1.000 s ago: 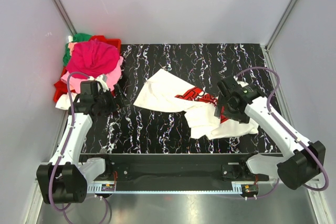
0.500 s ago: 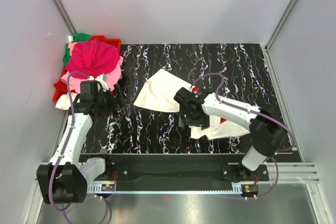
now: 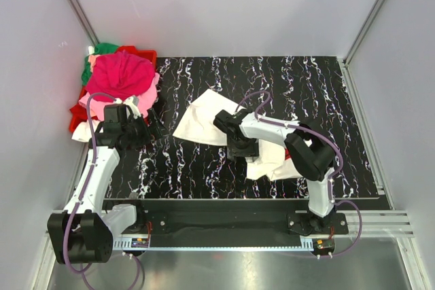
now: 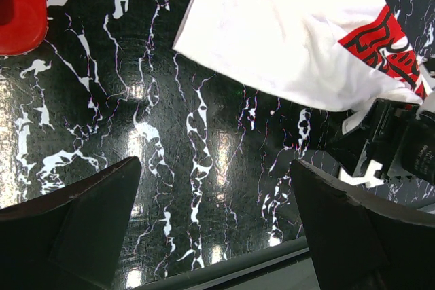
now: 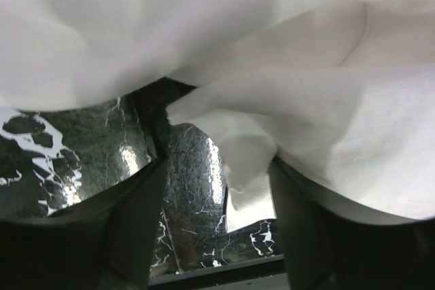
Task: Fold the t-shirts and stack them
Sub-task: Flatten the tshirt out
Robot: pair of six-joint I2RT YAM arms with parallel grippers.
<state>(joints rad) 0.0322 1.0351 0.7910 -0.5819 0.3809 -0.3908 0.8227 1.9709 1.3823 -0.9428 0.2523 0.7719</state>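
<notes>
right pincer [image 5: 216,181]: fingers [image 5: 129,229] apart, not clamped on anything. A loose flap of the white t-shirt [image 3: 202,123] hangs right in the gap between them, and more of the cloth is draped over the top of the wrist view.
right arm: folded back toward the middle of the tabletop [image 3: 272,79], with the pincer sitting at the near edge of the shirt.
white t-shirt: lying crumpled on the tabletop, roughly center. One flat corner points toward the far left and the bunched part trails off to the right, under and around the arm.
red print [image 4: 380,39]: peeking out on the rumpled right part of that shirt. Can't read it.
left pincer [image 4: 216,168]: wide open with nothing in it, hovering over bare marbled tabletop. It's near the shirt's left corner but not touching it.
other shirts: heaped at the far left corner, with a magenta t-shirt [image 3: 121,76] on top, a pink one [image 3: 102,108] under it and a green one [image 3: 102,50] at the back.
red bin [image 3: 143,53]: under that heap, mostly buried, with only its edges showing.
</notes>
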